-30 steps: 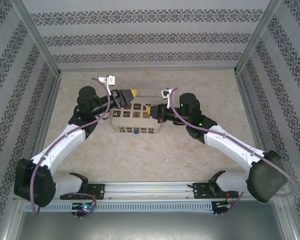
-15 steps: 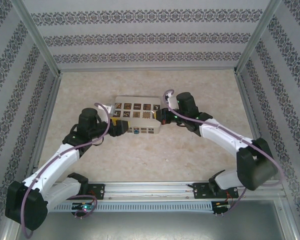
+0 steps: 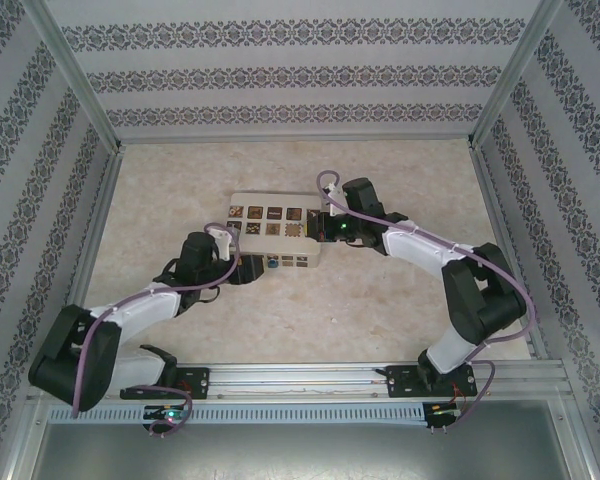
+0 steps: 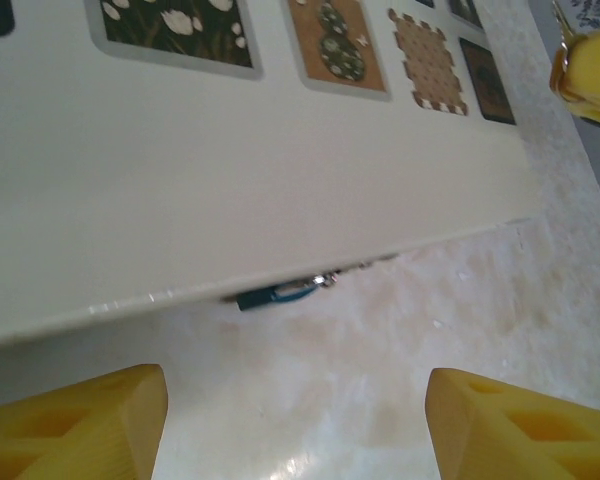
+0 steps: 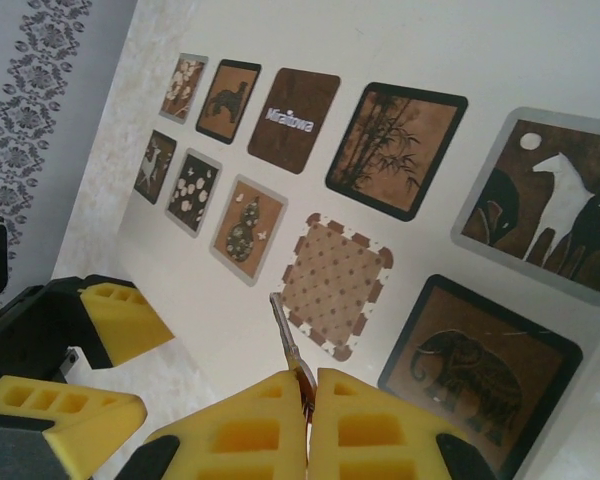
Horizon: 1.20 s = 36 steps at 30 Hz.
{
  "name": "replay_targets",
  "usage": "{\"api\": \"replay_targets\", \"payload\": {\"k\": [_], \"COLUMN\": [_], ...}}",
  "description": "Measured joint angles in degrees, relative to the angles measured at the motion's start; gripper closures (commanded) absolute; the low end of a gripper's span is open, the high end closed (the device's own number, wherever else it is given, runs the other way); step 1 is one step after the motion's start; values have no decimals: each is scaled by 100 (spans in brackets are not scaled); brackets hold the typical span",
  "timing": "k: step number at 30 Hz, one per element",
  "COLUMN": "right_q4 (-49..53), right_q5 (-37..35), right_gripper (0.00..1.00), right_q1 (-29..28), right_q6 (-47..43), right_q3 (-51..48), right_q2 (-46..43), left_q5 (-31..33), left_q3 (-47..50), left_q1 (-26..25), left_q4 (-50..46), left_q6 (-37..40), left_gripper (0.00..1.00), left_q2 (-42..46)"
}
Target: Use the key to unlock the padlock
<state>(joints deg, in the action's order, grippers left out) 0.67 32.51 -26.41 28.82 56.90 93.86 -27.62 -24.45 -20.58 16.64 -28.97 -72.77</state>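
- The padlock [image 4: 270,296] is seen hanging on the near side of the white box [image 4: 230,180]. Its blue body is mostly shaded by the box edge.
- The left gripper [image 4: 300,425] is spread open with nothing held. The padlock lies ahead of it, roughly centred in its gap, near but untouched.
- The key [image 5: 283,332] is pinched in the clenched right gripper [image 5: 308,385]. Its blade pokes out over the box's patterned top, well apart from the padlock.
- The step in hand is judged to be securing the padlock, and unlocking has not begun.
- Next, the blue body would need to be reached and gripped with the keyhole left exposed. The keyhole cannot be made out, so the key must then be carefully lined up.
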Motion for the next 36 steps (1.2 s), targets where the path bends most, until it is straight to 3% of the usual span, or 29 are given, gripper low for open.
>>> {"api": "replay_targets", "payload": {"k": [18, 31, 36], "right_q4": [184, 131, 258], "right_q5": [17, 94, 125], "right_gripper": [100, 100, 100], "right_q1": [0, -111, -109], "right_q6": [83, 127, 151], "right_q3": [-17, -37, 140], "right_q2": [245, 254, 254], "left_q5": [326, 109, 66], "left_q3": [-791, -866, -533], "left_q1": [190, 422, 422], "left_q4": [1113, 1300, 1298], "left_q6": [4, 120, 310], "left_gripper": [29, 29, 30], "left_q2": [-1572, -1665, -1233]}}
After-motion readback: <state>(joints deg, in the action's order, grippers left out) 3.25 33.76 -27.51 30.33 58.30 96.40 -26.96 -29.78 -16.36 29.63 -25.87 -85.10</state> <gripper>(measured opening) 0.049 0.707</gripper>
